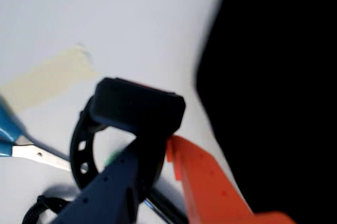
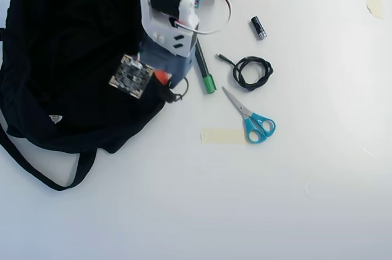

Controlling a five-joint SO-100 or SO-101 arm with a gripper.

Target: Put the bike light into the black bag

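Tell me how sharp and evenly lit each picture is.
Wrist view: fairly sharp up close, blurred mainly at the edge of the large floppy black fabric bag, a featureless dark mass; the tiny black bike light with its rubbery ring strap in the pincer is clearly outlined. Overhead view: sharp, bright, even light, faint shadows; the white table is nearly washed out, and the blue-handled scissors are crisp.

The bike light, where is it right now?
In the overhead view the bike light sits in the end effector, beside the bag's right edge, left of the green marker.
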